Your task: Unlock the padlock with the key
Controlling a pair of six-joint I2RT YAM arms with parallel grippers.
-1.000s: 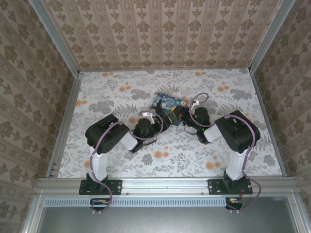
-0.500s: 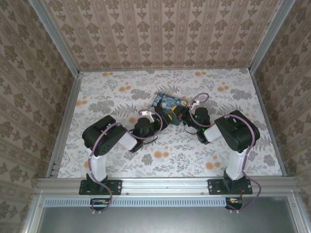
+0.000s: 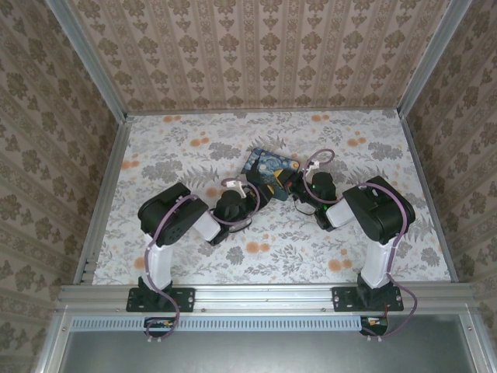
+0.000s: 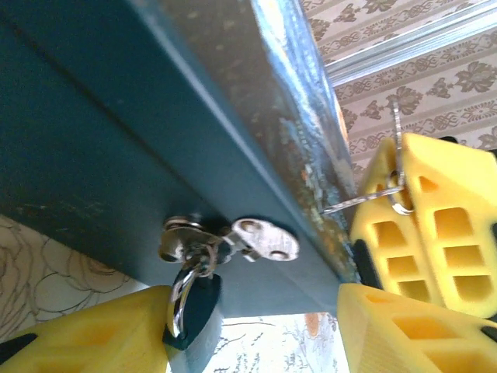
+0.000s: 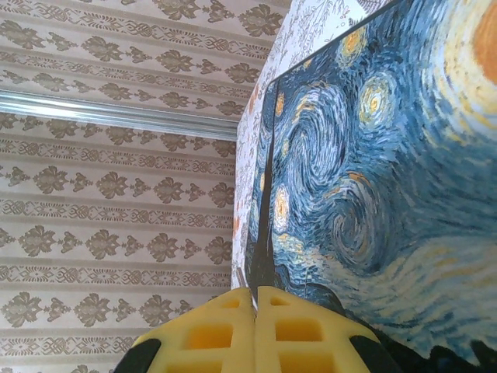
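Note:
The padlock (image 4: 196,301), small and dark bluish-grey, hangs by its metal shackle (image 4: 179,295) from the hasp (image 4: 262,238) on the dark side of the starry-night box (image 3: 272,169). My left gripper (image 4: 256,338) is open just below the hasp. Its left finger (image 4: 85,334) touches the padlock and its right finger (image 4: 419,326) stands apart. My right gripper (image 5: 255,294) is shut on the key (image 5: 250,286), a thin metal sliver between its pads. In the left wrist view the key's ring and wire (image 4: 397,200) show at those yellow fingers (image 4: 435,225), against the box's edge.
The box lies mid-table on the floral surface (image 3: 178,148), with both grippers (image 3: 252,193) (image 3: 293,185) against its near side. Patterned walls and metal rails (image 3: 101,194) enclose the table on three sides.
The left arm's elbow swayed slightly outward and came back. The box, the padlock and the right gripper stay where they were.

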